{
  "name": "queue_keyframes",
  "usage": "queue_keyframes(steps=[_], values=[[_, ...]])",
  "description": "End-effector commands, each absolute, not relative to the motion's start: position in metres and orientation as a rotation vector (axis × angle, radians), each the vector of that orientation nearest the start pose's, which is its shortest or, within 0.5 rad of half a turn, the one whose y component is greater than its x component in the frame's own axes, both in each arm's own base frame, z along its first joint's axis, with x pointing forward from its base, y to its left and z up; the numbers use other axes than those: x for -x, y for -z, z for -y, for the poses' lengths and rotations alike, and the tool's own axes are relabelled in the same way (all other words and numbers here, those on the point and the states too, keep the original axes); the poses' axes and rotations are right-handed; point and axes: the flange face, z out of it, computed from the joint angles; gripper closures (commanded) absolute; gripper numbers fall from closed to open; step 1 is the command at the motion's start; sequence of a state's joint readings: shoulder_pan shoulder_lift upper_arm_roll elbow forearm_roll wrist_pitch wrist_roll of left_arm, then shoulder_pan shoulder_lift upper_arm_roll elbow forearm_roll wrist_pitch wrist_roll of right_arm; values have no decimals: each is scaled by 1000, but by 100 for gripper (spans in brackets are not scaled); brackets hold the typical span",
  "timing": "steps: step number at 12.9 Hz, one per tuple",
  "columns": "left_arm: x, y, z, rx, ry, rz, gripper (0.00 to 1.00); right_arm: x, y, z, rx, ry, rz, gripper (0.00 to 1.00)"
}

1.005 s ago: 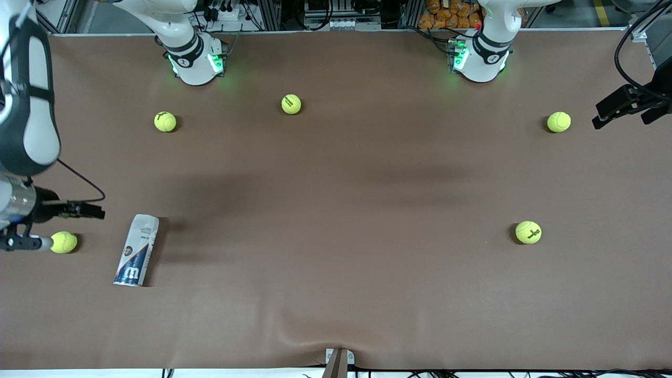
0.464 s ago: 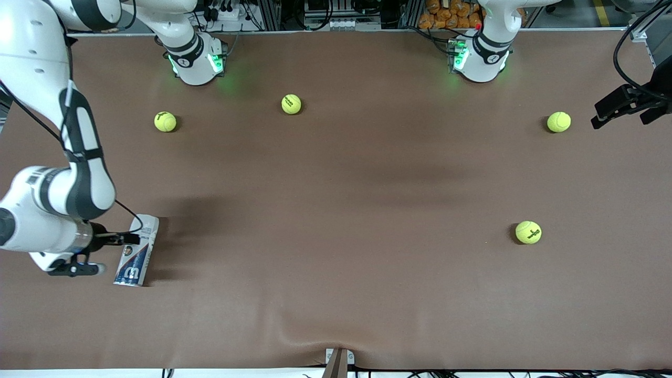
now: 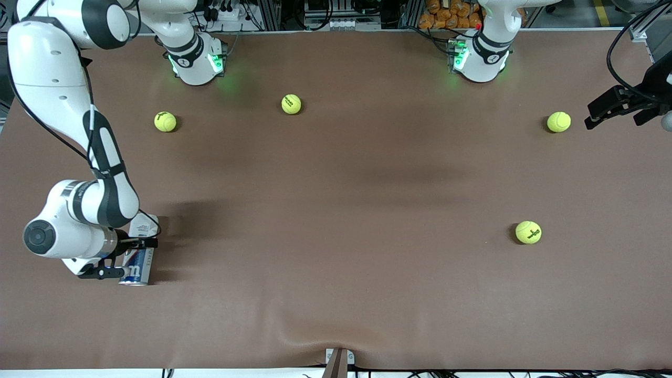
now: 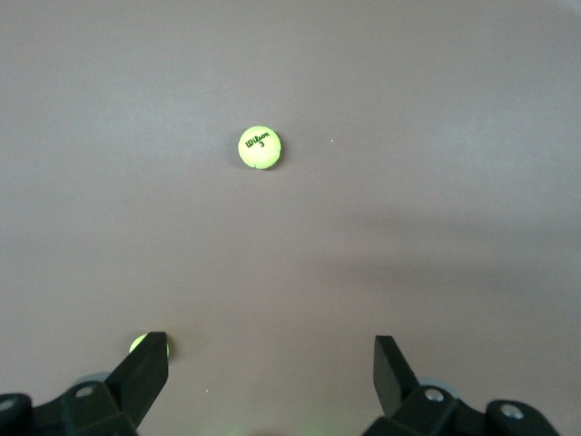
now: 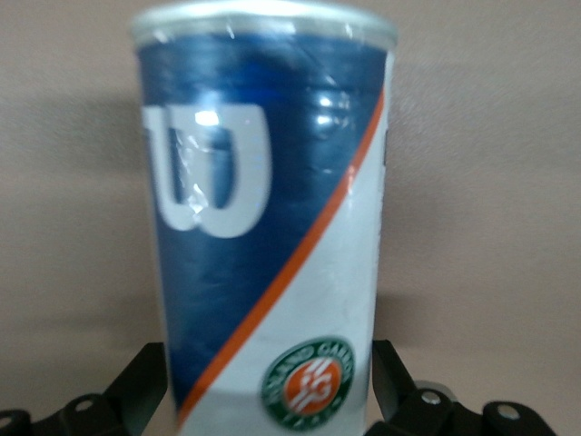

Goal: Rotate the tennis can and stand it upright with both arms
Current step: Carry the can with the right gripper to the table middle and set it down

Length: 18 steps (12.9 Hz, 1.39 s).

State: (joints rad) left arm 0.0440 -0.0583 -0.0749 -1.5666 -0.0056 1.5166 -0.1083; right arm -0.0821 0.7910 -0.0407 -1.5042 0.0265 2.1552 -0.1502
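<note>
The tennis can (image 3: 139, 271) lies on its side on the brown table near the right arm's end, its navy end with the white "W" toward the front camera. My right gripper (image 3: 126, 258) is low over the can's middle, open, one finger on each side. In the right wrist view the can (image 5: 272, 227) fills the gap between the fingers (image 5: 145, 386) of the right gripper (image 5: 270, 386). My left gripper (image 3: 604, 107) waits open and empty over the left arm's end of the table, and in the left wrist view the left gripper (image 4: 270, 363) hangs over the table with two balls in sight.
Tennis balls lie on the table: two near the right arm's base (image 3: 165, 121) (image 3: 291, 104), one under the left gripper's reach (image 3: 558, 122), one nearer the camera (image 3: 528, 232). The left wrist view shows one ball (image 4: 260, 147) and another beside a finger (image 4: 136, 343).
The right arm has swung in from the table's end and brought its gripper down around the lying can. It now hides the ball beside the can. The left gripper has barely drifted.
</note>
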Motion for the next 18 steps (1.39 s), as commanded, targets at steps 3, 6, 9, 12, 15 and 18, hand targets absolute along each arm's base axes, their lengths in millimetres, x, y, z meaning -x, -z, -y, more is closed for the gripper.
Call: queue_keyframes(steps=[3,6,9,12,15,18], values=[[-532,-652,21,3119,17,121,0,-700,-176,83,3134,-139,54,22],[-533,-651,21,3120,14,121,0,-702,-182,67,3133,-132,145,24],[-533,-648,20,3120,2,123,0,-712,-206,40,3091,-69,528,24],[-534,-647,20,3120,2,123,0,-717,-256,-51,2987,18,997,24],[-536,-641,20,3121,-8,126,0,-691,-299,-194,2861,53,1312,24],[-538,-634,20,3131,-19,130,0,-634,-306,-342,2693,99,1633,24]])
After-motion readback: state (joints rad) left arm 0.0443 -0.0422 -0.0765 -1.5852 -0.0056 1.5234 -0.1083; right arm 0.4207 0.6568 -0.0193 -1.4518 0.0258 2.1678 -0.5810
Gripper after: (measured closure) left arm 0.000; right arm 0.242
